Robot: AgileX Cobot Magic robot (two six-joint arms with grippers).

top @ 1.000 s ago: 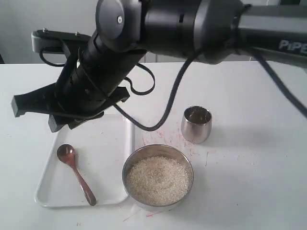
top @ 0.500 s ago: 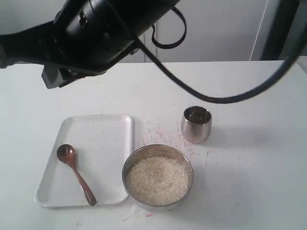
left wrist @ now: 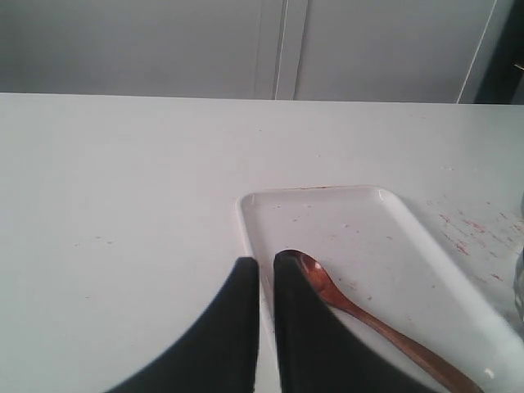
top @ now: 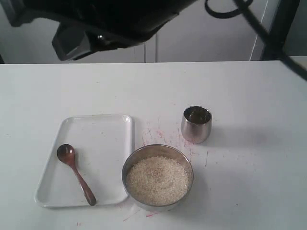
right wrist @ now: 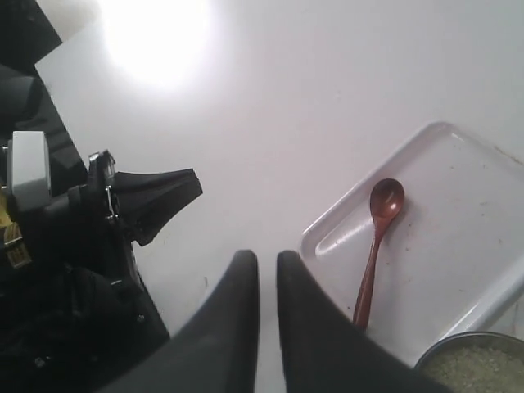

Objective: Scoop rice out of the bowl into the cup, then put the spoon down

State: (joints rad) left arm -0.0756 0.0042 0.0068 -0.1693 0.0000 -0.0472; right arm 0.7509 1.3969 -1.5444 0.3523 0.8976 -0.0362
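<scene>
The spoon (top: 76,174) lies on the white tray (top: 110,125) at the lower left of the exterior frame, its oval end toward the upper left and its handle running down to the tray's near edge; nothing grips it; I judge the job is either done, spoon set down, or not begun, and these views alone cannot decide that. The bowl (top: 158,178) sits just right of the tray at lower centre, heaped with rice (top: 157,179); the cup (top: 196,124) stands apart from it, up and to the right; what it holds I cannot make out.

The right gripper (right wrist: 266,260) hangs high above the table, its jaws drawn nearly together with only a slim gap and nothing between them; in its view the spoon shows at right of centre, well apart. The left gripper (left wrist: 264,266) is likewise pinched almost closed on nothing, held level well above the table, the spoon well below and away from its tips.

If scooping remains, the next move calls for spreading the jaws, dropping to the slim handle and pinching it squarely; the glossy wood may slip.

No brand, label or writing is readable; faint reddish specks mark the table near the cup.
</scene>
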